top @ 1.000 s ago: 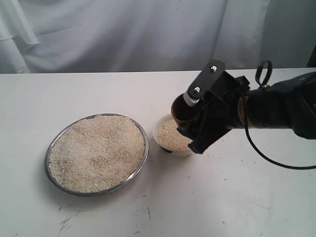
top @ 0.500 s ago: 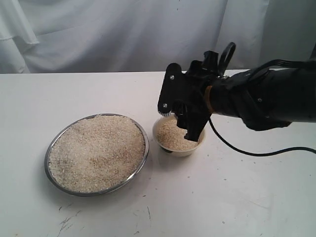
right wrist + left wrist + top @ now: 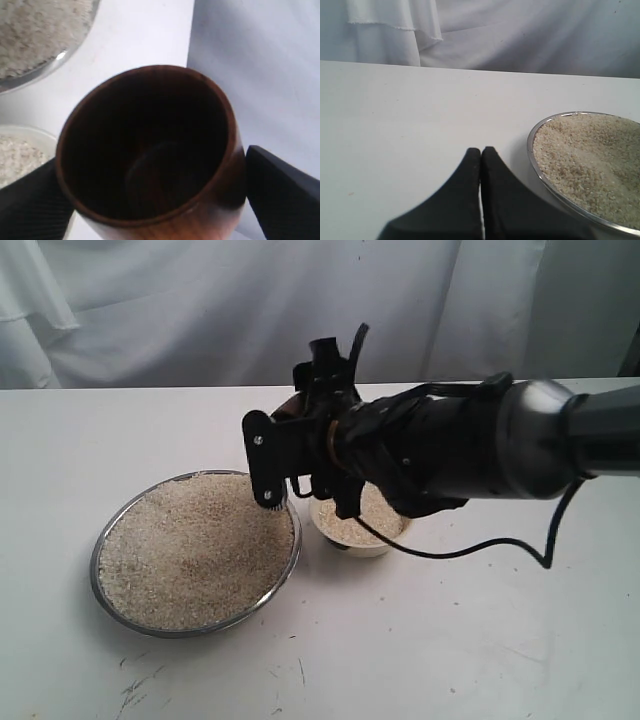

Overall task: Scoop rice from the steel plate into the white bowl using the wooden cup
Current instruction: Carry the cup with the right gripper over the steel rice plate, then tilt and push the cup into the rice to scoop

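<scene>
1. The right gripper clasps the wooden cup between two fingers spread just to the cup's width. Gripping opposite sides of the wall leaves the mouth free for scooping
2. The cup's dark inside shows no grains, so I judge it empty and due for a fresh scoop
3. In the exterior view the right arm reaches across the middle. Its gripper hangs just off the steel plate's right rim, above the gap between plate and bowl
4. The white bowl sits just beside the plate at its 3 o'clock and holds some rice, which keeps each carry short
5. The left gripper has its fingers pressed together on nothing. It sits well above the table, apart from the plate, probably parked clear of the working arm
</scene>
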You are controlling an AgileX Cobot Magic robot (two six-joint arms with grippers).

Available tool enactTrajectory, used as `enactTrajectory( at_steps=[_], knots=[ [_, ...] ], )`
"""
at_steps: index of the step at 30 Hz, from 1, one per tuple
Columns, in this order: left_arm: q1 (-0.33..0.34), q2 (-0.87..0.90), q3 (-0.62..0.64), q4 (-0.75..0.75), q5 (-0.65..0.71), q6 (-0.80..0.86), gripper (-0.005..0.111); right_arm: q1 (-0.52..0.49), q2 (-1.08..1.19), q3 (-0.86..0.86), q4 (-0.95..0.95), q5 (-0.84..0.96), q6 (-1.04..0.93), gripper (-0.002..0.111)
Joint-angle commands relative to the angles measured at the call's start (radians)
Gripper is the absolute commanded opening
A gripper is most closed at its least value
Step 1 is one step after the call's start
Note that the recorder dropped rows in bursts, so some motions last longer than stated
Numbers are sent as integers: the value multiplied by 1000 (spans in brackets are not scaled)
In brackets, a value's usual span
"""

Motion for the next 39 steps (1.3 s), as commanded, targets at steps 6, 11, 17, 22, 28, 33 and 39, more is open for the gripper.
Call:
enactTrajectory(
  at_steps=[6,11,17,22,28,33,39],
  knots=[
    [2,-4,5,-2,-7,0,0,34,39,-11,-2,11,-118,0],
    [2,-4,5,-2,-7,0,0,34,54,-11,-2,-13,-193,0],
    [2,-4,5,-2,-7,0,0,55,122,-76,-2,21,-207,0],
    [2,-4,5,-2,-7,0,0,81,184,-160,-2,110,-207,0],
    [2,-4,5,-2,-7,0,0,113,241,-183,28,201,-285,0],
    [2,-4,5,-2,-7,0,0,131,246,-177,37,214,-293,0],
    [2,-4,5,-2,-7,0,0,140,246,-177,76,220,-367,0]
  ],
)
